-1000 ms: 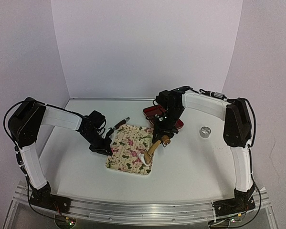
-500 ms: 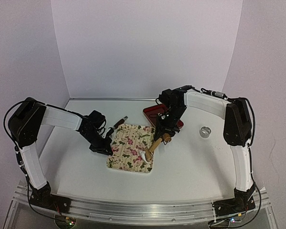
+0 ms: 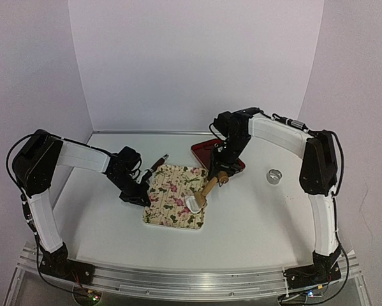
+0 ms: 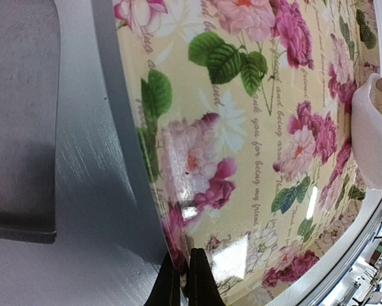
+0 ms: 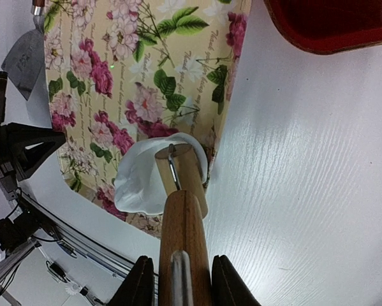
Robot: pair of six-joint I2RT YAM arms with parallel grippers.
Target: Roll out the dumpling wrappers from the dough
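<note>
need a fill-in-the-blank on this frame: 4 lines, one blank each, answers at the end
1. The right gripper is shut on the wooden ____.
2. The white dough lies at the near-____ corner of the floral board, seen from above.
3. The left gripper is ____, its tips at the board's left edge.
4. The metal ring sits to the right of the ____ tray.

Missing words: rolling pin; right; shut; red.
</note>
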